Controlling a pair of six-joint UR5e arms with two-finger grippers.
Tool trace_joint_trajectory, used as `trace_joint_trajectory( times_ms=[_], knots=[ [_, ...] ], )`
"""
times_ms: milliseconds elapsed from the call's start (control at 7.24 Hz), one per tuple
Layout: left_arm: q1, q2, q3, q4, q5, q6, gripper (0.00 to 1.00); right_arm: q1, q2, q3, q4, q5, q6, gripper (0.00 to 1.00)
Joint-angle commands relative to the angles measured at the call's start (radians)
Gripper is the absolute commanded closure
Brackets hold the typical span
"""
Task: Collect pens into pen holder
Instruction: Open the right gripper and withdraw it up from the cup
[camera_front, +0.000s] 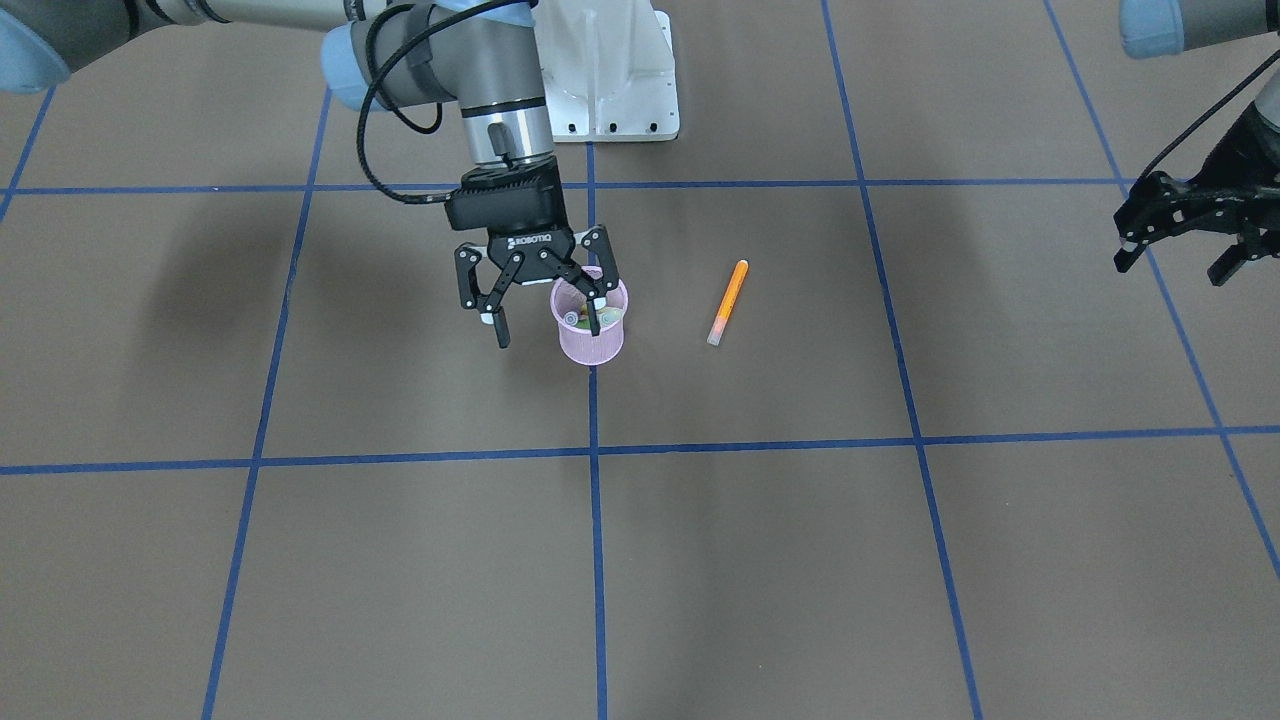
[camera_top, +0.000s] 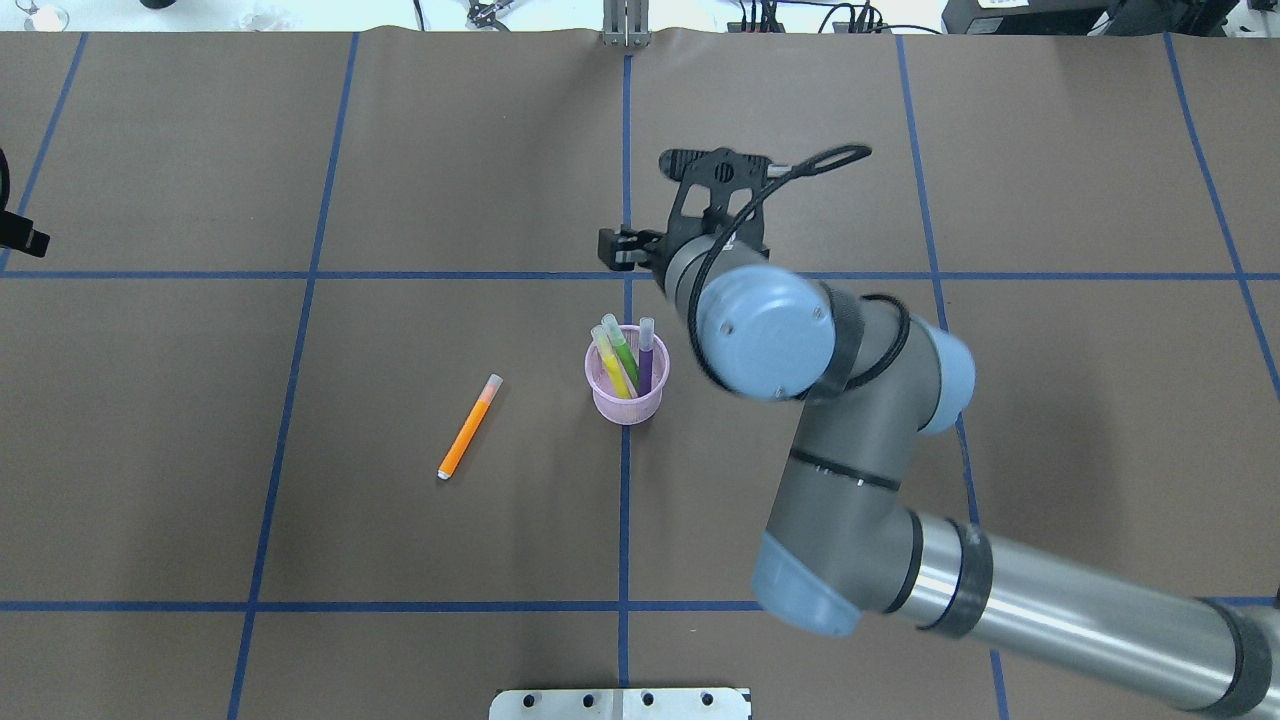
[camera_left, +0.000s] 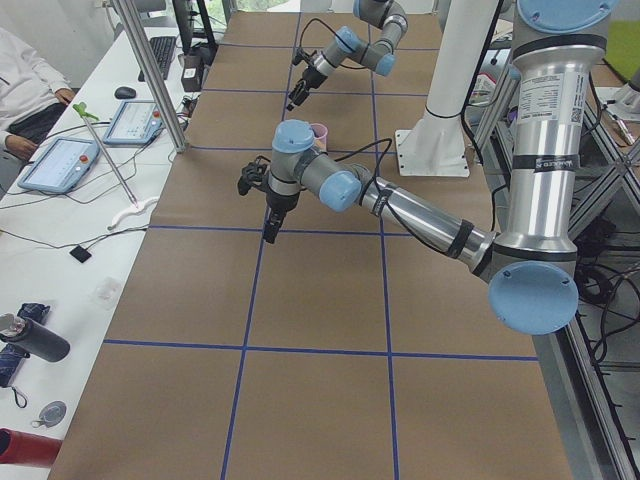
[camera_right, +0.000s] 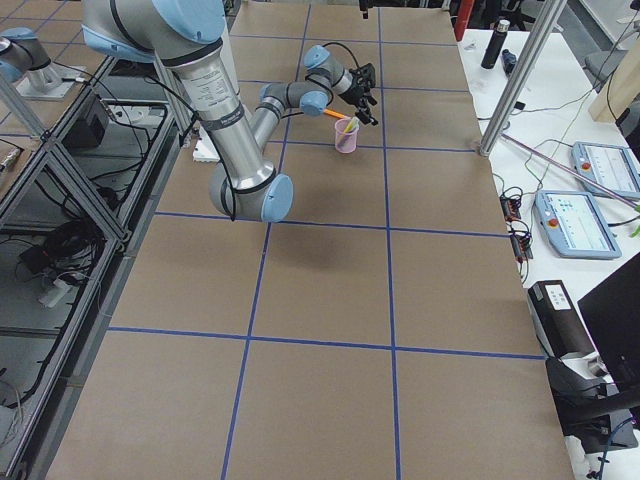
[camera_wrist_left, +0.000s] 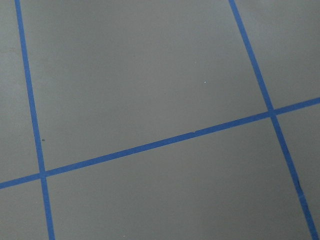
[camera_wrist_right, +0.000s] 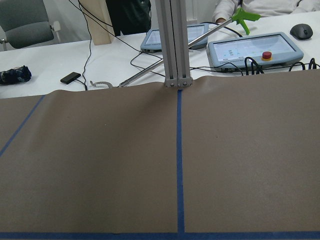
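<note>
The pink wire-mesh pen holder (camera_top: 627, 385) stands upright near the table's middle; it also shows in the front view (camera_front: 590, 335). A yellow pen (camera_top: 612, 368), a green pen (camera_top: 624, 352) and a purple pen (camera_top: 646, 362) stand in it, caps up. An orange pen (camera_top: 467, 428) lies flat on the table to the holder's left, and shows in the front view too (camera_front: 730, 297). My right gripper (camera_front: 548, 322) is open and empty, higher up than the holder and beyond it. My left gripper (camera_front: 1172, 266) is open and empty, far off at the table's left side.
The brown table cover carries a grid of blue tape lines (camera_top: 626, 520). The robot's white base plate (camera_front: 615, 95) sits at the near edge. Tablets and cables (camera_wrist_right: 250, 47) lie on a white bench beyond the table's far edge.
</note>
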Motion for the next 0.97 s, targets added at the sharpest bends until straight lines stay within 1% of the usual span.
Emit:
trace_joint_trajectory(
  times_ms=[0,138,276,414,553,829],
  knots=[
    [0.094,-0.044,0.002,-0.007,0.000,-0.036,0.00,0.199,-0.011,0.001,-0.086,0.352,-0.110,0.01],
    [0.170,-0.099,0.013,-0.004,0.008,-0.115,0.00,0.294,-0.025,0.001,-0.118,0.516,-0.202,0.00],
    [0.232,-0.147,0.033,-0.007,0.013,-0.162,0.00,0.393,-0.072,0.012,-0.117,0.660,-0.314,0.00],
    [0.270,-0.220,0.086,-0.007,0.013,-0.165,0.00,0.476,-0.119,0.021,-0.118,0.756,-0.433,0.00],
    [0.299,-0.278,0.140,-0.007,0.013,-0.167,0.00,0.552,-0.164,0.021,-0.118,0.833,-0.536,0.00],
    [0.344,-0.365,0.224,-0.010,0.014,-0.205,0.00,0.650,-0.242,0.019,-0.118,0.920,-0.704,0.00]
  ],
)
